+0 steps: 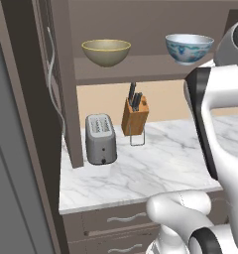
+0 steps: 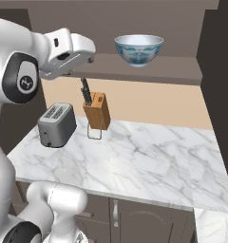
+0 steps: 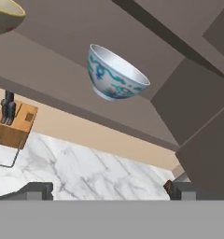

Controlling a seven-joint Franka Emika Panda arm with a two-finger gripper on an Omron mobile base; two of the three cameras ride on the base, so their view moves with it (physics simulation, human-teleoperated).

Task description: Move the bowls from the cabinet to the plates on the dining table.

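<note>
Two bowls stand on the open shelf of the dark cabinet point(image 1: 141, 69). The plain olive-tan bowl point(image 1: 106, 51) is on the left and the white bowl with a blue pattern point(image 1: 189, 48) on the right. The hand view looks slightly down at the patterned bowl point(image 3: 115, 74), with the olive bowl point(image 3: 4, 16) at its top left corner. My gripper point(image 3: 109, 190) is open, its dark fingertips point(image 3: 37, 189) wide apart with nothing between them. It hovers in front of the shelf, left of and slightly below the patterned bowl point(image 2: 138, 49). The plates and the dining table are out of view.
Under the shelf, a marble counter point(image 1: 165, 163) carries a silver toaster point(image 1: 100, 138) and a wooden knife block point(image 1: 135, 115). Drawers with wavy pulls point(image 1: 123, 217) sit below it. The open cabinet door point(image 1: 22, 124) stands at the left, and a dark cabinet side point(image 2: 218, 80) at the right.
</note>
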